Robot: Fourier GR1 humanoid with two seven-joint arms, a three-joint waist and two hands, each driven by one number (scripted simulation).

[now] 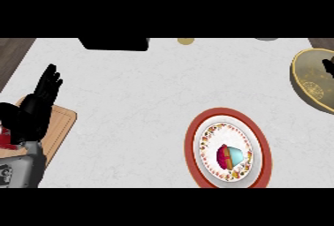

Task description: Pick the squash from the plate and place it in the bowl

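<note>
1. At the view's left edge, the left hand is resting over a wooden board, its fingers pointing up, straight and holding nothing.
2. Toward the lower right, the squash is lying in the middle of the red-rimmed plate, with nothing touching it.
3. The bowl is sitting at the right edge, up and to the right of the plate and apart from it.
4. Only a black sliver of what seems to be the right hand is showing over the bowl; I cannot tell whether it is open or closed.

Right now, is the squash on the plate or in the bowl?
On the plate: the squash lies at its centre, outside the bowl.
</note>
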